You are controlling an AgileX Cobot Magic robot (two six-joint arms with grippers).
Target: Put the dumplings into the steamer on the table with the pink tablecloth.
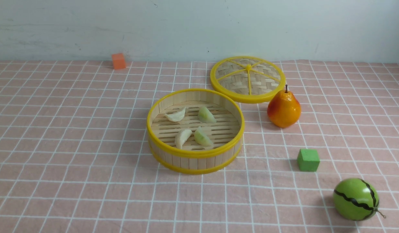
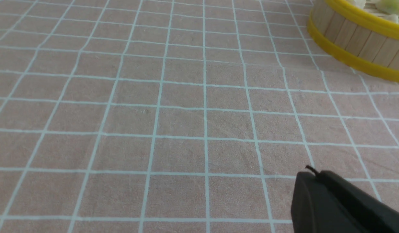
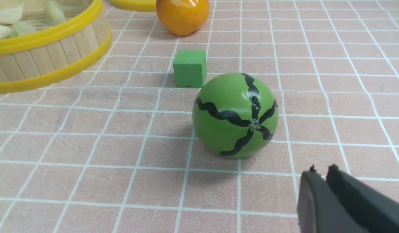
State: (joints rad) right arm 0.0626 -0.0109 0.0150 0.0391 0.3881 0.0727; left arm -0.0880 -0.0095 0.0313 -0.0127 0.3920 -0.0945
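1. The left gripper point(image 2: 316, 176) is clenched on nothing, low over bare pink tablecloth point(image 2: 154, 113).
2. The right gripper point(image 3: 322, 171) shows its fingers almost together and empty, just in front of the toy watermelon point(image 3: 235, 115) — whether fully clenched I cannot tell.
3. All four dumplings point(image 1: 189, 127) lie inside the steamer point(image 1: 195, 153), mid-table.
4. The loading step looks finished — the next move probably calls only for keeping both arms clear.
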